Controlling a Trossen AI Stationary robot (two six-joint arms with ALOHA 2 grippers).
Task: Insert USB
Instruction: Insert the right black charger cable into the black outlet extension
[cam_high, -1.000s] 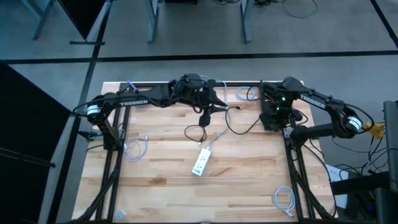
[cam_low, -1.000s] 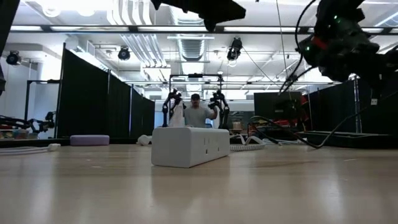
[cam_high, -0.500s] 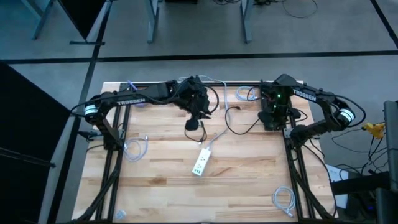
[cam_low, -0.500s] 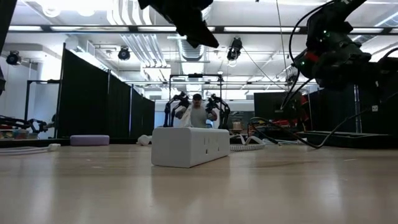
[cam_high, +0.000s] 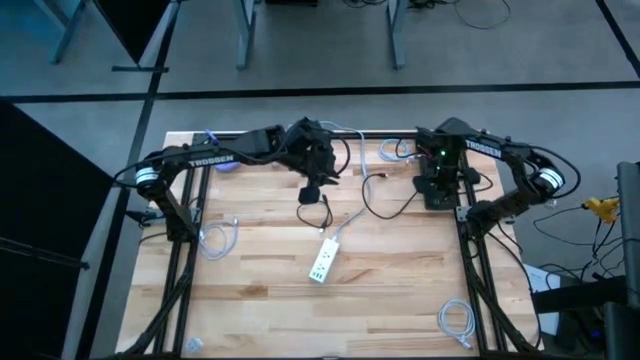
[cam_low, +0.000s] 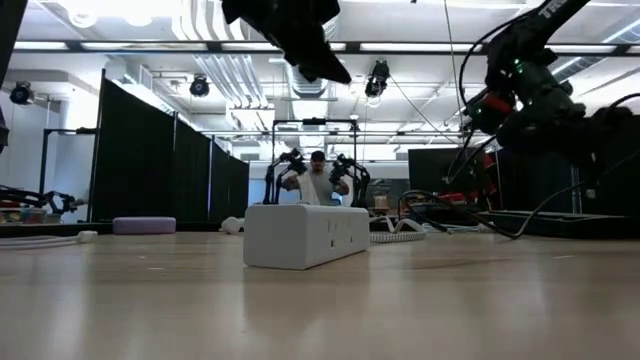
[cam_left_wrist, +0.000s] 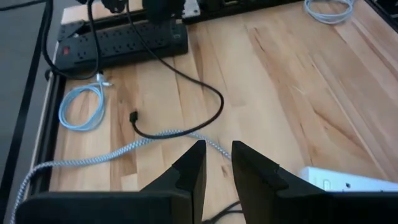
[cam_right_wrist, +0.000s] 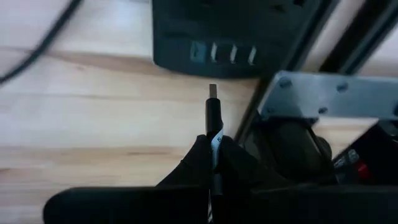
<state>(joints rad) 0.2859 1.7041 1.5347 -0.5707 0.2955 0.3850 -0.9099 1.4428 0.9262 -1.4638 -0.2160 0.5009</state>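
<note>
My right gripper is shut on a black USB plug at the table's far right, over a black power strip. The plug's metal tip points at a row of small ports on the strip's end, a short way off. My left gripper hangs above the table's far middle, narrowly open and empty. Below it lie a black cable with a loose plug end and the braided white cord of a white power strip. My right gripper pinches the black body of the USB plug between its two fingers. The plug runs along the fingers and sticks out past their tips, metal tip forward. It is lifted clear of the table and touches nothing else.
Light cable coils lie at the left, the near right and the far edge. Black cable loops lie between the arms. A metal frame post stands beside the ports. A person is in the room behind.
My right gripper has moved a little toward the table's far edge with the plug and has turned over the black strip. My left gripper has shifted a little toward the table's left edge, staying high above the cables.
</note>
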